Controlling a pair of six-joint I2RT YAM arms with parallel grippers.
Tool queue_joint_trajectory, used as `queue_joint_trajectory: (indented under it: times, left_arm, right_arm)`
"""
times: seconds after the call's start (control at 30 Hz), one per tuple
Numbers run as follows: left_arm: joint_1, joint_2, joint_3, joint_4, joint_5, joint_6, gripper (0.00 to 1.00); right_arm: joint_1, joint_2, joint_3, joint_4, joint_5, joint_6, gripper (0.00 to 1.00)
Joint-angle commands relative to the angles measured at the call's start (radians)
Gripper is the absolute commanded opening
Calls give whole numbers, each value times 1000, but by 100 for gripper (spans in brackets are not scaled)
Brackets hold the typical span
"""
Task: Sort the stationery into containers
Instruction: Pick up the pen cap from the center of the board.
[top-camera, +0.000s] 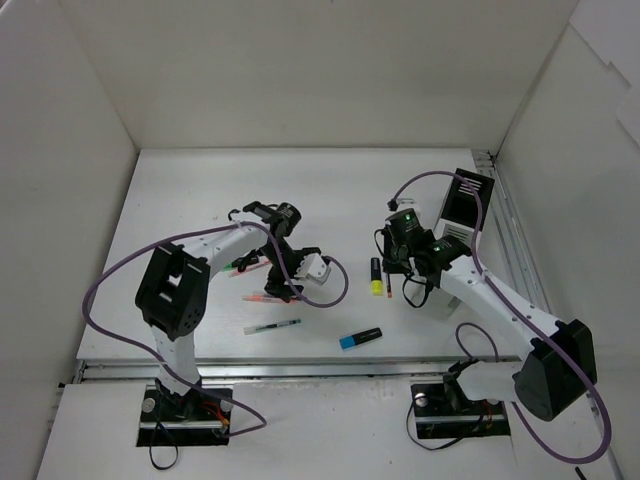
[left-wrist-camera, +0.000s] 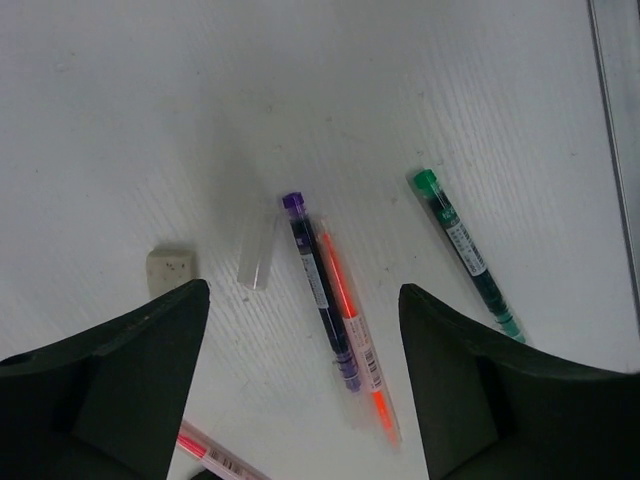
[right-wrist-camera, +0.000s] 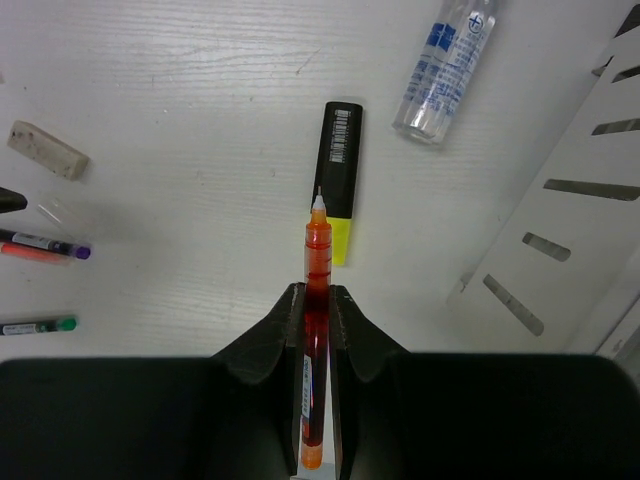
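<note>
Sorting barely begun: the right arm's jaws are clamped on an orange pen (right-wrist-camera: 316, 300), its tip pointing out over a yellow highlighter (right-wrist-camera: 337, 180) that lies on the counter (top-camera: 200, 190) towards the right side. The organizer (top-camera: 462, 205) stands hard against the counter's right edge, its white slotted wall (right-wrist-camera: 560, 210) close beside the held pen. What its compartments hold cannot be told from any view. A glue bottle (right-wrist-camera: 447, 65) lies just beyond the highlighter, near that wall.

Towards the left, the left arm's jaws stand apart above a purple pen (left-wrist-camera: 320, 290) and a second orange pen (left-wrist-camera: 355, 330), which lie touching side by side. Nothing is gripped there. Loose around them are a green pen (left-wrist-camera: 467, 250), a clear cap (left-wrist-camera: 257, 250), a small eraser (left-wrist-camera: 169, 270) and a pink pen (left-wrist-camera: 215, 455). A blue highlighter (top-camera: 360, 338) lies close to the near edge.

By this showing nearly all the stationery is still to be sorted. The right arm looks to have only a short swing to the organizer, but the right wall leaves little slack beyond it. The left arm's pens lie well apart from the organizer, with open room towards the far edge
</note>
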Motion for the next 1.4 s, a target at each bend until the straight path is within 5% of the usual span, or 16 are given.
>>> queue_joint_trajectory:
  times: [0.0, 0.13, 1.37]
  left_arm:
    - [0, -48, 23, 58, 15, -15, 70]
    - [0, -19, 26, 88, 5, -43, 54]
    - [-86, 33, -90, 233, -213, -135, 25]
  right_arm:
    - [-7, -48, 17, -1, 50, 15, 0]
    - [-7, -56, 14, -9, 47, 18, 0]
    - [-9, -99, 18, -54, 85, 52, 0]
